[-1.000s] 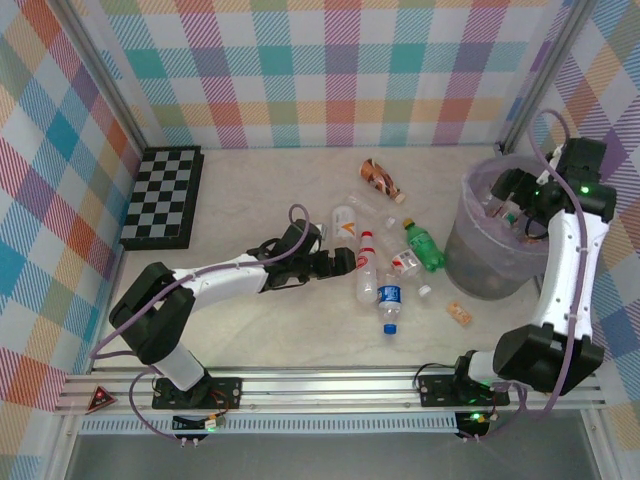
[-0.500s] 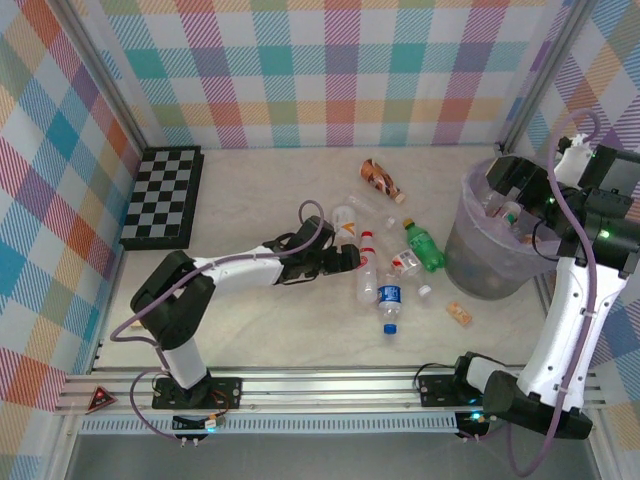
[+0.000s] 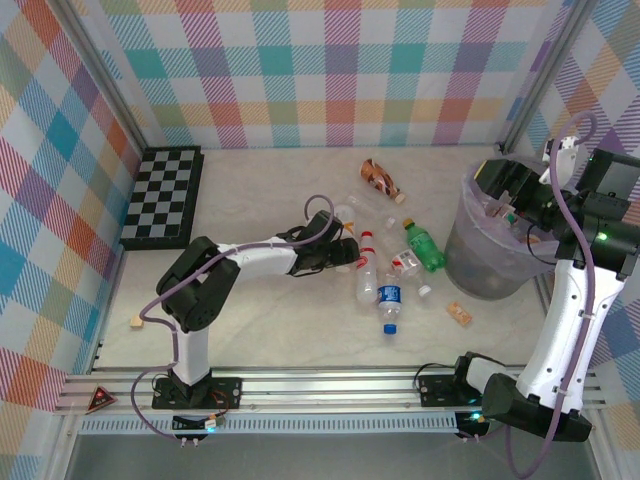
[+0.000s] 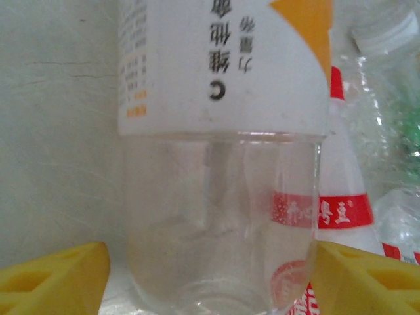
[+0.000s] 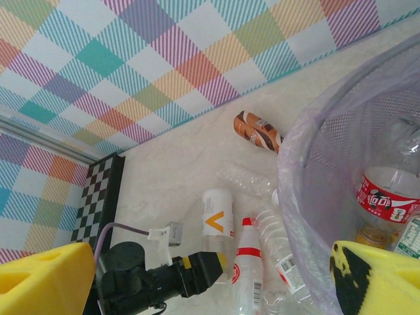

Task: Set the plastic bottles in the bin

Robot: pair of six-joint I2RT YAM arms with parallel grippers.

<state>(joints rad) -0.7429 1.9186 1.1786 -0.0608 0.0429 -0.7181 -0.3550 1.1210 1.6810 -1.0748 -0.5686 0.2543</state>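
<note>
Several plastic bottles lie mid-table: a white-labelled one with an orange chevron (image 3: 344,218) (image 5: 218,220), a red-capped one (image 3: 366,262), a blue-labelled one (image 3: 389,298), a green one (image 3: 424,247) and a brown one (image 3: 380,178). My left gripper (image 3: 347,250) (image 4: 213,279) straddles the clear base of the white-labelled bottle (image 4: 220,197). Its right finger (image 4: 367,279) touches the bottle; its left finger (image 4: 59,279) stands a little apart. My right gripper (image 3: 505,188) hangs open over the bin (image 3: 482,262), nothing between its fingers (image 5: 380,279). More bottles (image 5: 387,197) lie inside the bin (image 5: 308,197).
A chessboard (image 3: 163,195) lies at the back left. Small tan pieces sit near the bin (image 3: 459,313) and at the left edge (image 3: 135,321). A clear bottle with a white cap (image 3: 424,291) lies among the other bottles. Plaid walls close in three sides.
My left gripper has pushed forward onto the white-labelled bottle's base and its jaws have narrowed. My right arm has lifted and swung back above the bin.
</note>
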